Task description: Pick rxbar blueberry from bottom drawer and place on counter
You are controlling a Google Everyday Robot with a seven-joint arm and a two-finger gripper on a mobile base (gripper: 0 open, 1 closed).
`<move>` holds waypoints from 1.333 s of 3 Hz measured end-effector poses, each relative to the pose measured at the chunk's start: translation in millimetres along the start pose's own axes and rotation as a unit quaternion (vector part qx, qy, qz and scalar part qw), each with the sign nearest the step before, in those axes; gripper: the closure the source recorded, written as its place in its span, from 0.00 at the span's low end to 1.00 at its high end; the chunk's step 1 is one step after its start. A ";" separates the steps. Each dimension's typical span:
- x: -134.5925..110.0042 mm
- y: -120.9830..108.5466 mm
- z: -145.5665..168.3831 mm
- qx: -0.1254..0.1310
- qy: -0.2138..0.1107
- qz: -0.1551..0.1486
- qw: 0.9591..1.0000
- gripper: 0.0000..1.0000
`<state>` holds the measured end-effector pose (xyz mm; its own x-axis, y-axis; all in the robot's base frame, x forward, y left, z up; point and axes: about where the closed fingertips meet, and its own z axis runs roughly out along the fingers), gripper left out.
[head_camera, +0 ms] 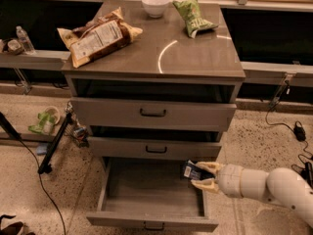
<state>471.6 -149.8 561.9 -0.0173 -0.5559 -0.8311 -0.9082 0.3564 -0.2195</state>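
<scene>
The bottom drawer of the grey cabinet is pulled out and open. My gripper reaches in from the right over the drawer's right rear corner. Its pale fingers are shut on the rxbar blueberry, a small dark blue bar held just under the middle drawer's front. The counter is the glossy grey-brown cabinet top with a curved light reflection.
On the counter lie a large brown-and-white chip bag, a white bowl and a green snack bag. The two upper drawers stand slightly open. A dark tripod leg and cables lie on the floor at left.
</scene>
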 end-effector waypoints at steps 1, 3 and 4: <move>-49.9 2.0 -70.1 0.016 -0.016 -0.035 0.999 1.00; -113.8 1.3 -139.8 0.043 -0.023 -0.101 0.994 1.00; -125.5 -8.0 -149.5 0.060 -0.025 -0.119 0.991 1.00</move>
<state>418.6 -195.1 744.3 0.2143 -0.5986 -0.7718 -0.8281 0.3077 -0.4686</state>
